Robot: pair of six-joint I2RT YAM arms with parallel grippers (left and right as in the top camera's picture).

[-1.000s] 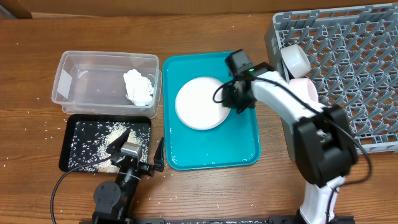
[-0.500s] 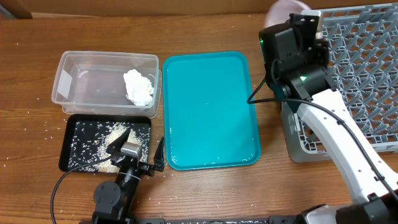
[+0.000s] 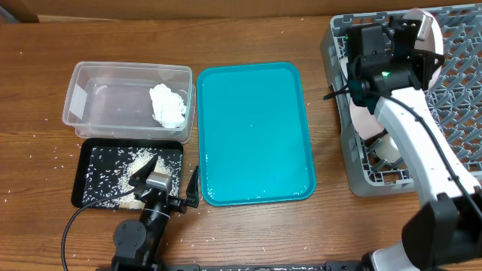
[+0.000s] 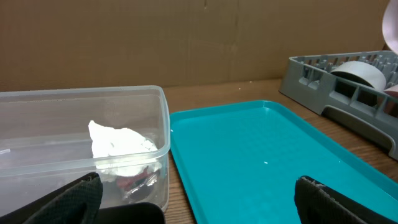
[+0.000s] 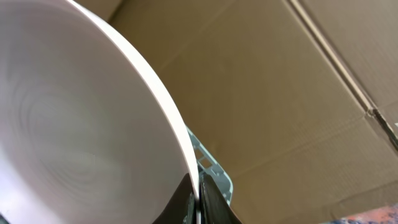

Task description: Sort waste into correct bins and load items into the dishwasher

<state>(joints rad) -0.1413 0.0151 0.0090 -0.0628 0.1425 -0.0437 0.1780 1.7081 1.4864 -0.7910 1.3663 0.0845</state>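
The right hand (image 5: 199, 200) is gripping the plate (image 3: 431, 34), its two fingers pressing together on the rim as the right wrist view shows. It is holding the plate on edge, nearly upright, above the far side of the dish rack (image 3: 452, 113), which is sitting at about 2 o'clock on the worktop (image 3: 339, 226). A pinkish bowl (image 3: 363, 122) is resting inside the rack near its left wall, partly behind the arm.

The left hand (image 3: 167, 179) is hanging at about 7 o'clock with its fingers spread wide apart and gripping nothing, over the near right corner of the black tray (image 3: 90, 150). Rice scraps (image 3: 113, 177) are lying scattered across that tray.

The clear tub (image 3: 75, 90) is sitting at 10 o'clock, just beyond the black tray. The tissue wad (image 3: 167, 105) is lying at its right end, and the left wrist view is showing the red-and-silver wrapper (image 4: 134, 180) tucked under the tissue. The teal tray (image 3: 254, 132) is lying in the middle of the worktop, between the tub and the rack.
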